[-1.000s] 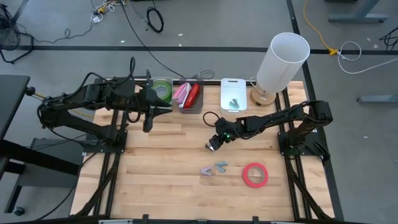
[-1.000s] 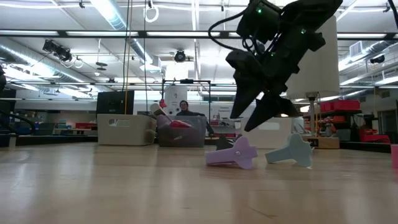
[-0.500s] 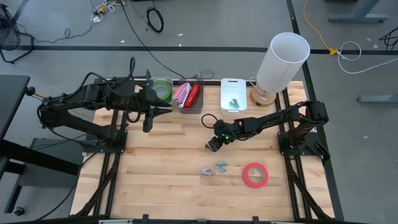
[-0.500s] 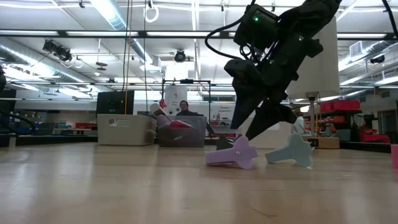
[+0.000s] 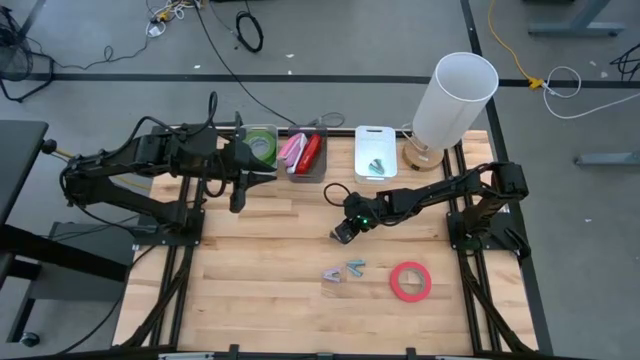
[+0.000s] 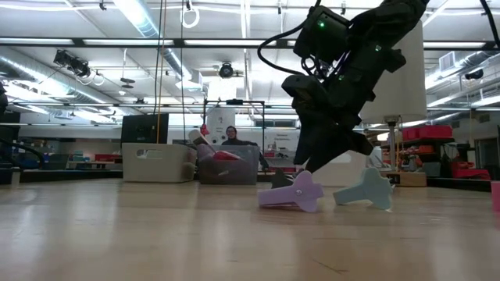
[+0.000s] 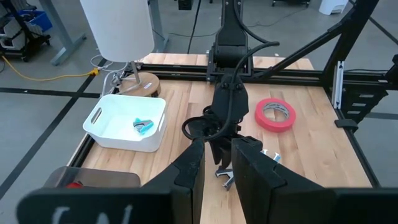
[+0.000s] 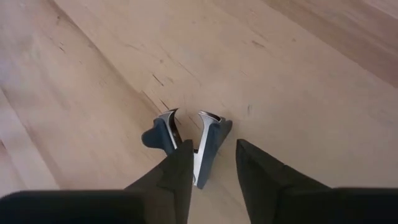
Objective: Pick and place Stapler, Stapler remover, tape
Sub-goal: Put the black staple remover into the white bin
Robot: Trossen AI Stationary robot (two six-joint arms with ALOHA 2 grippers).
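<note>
The right gripper [image 5: 341, 236] hangs low over the middle of the table [image 5: 260, 270], fingers narrowly parted and holding nothing, near two staple removers [image 5: 344, 270] lying side by side on the wood. The red tape roll [image 5: 410, 281] lies just beside them. The left gripper [image 5: 237, 200] waits near the bins, fingers narrowly parted

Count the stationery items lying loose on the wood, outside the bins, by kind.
Staple removers: 3, namely the purple staple remover, the teal staple remover and the dark staple remover under the right gripper
Tape rolls: 1, the red tape
Total: 4
</note>
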